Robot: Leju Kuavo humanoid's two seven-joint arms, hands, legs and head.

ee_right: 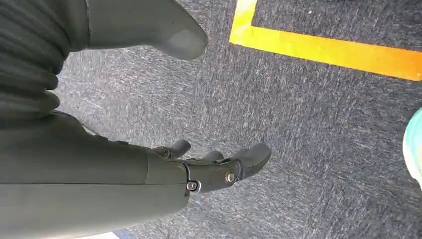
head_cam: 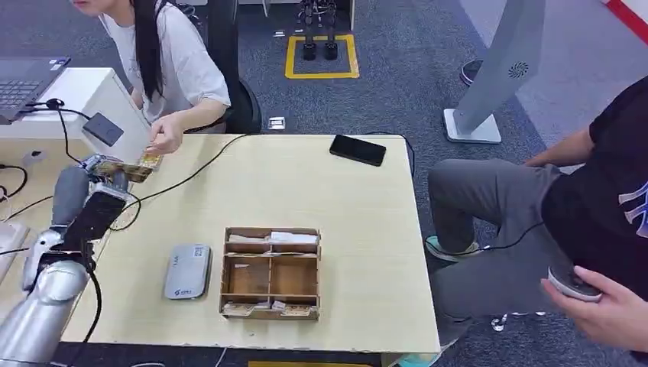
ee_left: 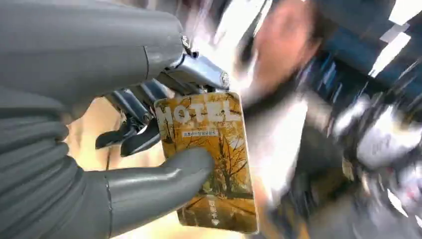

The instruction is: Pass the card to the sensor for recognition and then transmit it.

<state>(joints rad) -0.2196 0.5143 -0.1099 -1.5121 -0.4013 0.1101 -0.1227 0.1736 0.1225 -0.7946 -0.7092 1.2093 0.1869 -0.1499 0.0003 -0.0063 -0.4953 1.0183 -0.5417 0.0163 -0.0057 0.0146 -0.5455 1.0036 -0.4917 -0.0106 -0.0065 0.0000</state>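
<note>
Carpet (ee_right: 308, 129) under the right hand (ee_right: 199, 169), hanging low beside the body: fingers apart, lightly curled, nothing in them. Plays no part in this step, by the look of it.

On the tabletop (head_cam: 344, 199), near the front edge: grey reader (head_cam: 187, 271), lying flat with nothing on it, just beside a wooden tray (head_cam: 270, 230) with more cards in its compartments. Taken to be the sensor. No telling from these views whether the reading is done; judged unlikely, with the card held well apart from it.

Beyond that, at the far left corner: left hand (ee_left: 89, 64) reaching past the tabletop's edge, clamping the card (ee_left: 219, 149) between thumb and fingers (ee_left: 130, 135). Thumb pressed on the printed face, fingers behind it near the top edge. Looks a firm hold, with the card's far end free.

Card: stiff, glossy, with rounded corners. HOTEL in pale letters across the top, autumn trees in yellow and orange below, a few small lines of print too fine to read. Appears flat and unbent.

Farthest: a person's hand (head_cam: 166, 136) coming in from behind the tabletop, at the card's free end or touching it; cannot tell which. Reads as the hand-over under way, not finished. Left to do: take the card to the reader once the person has let go.
</note>
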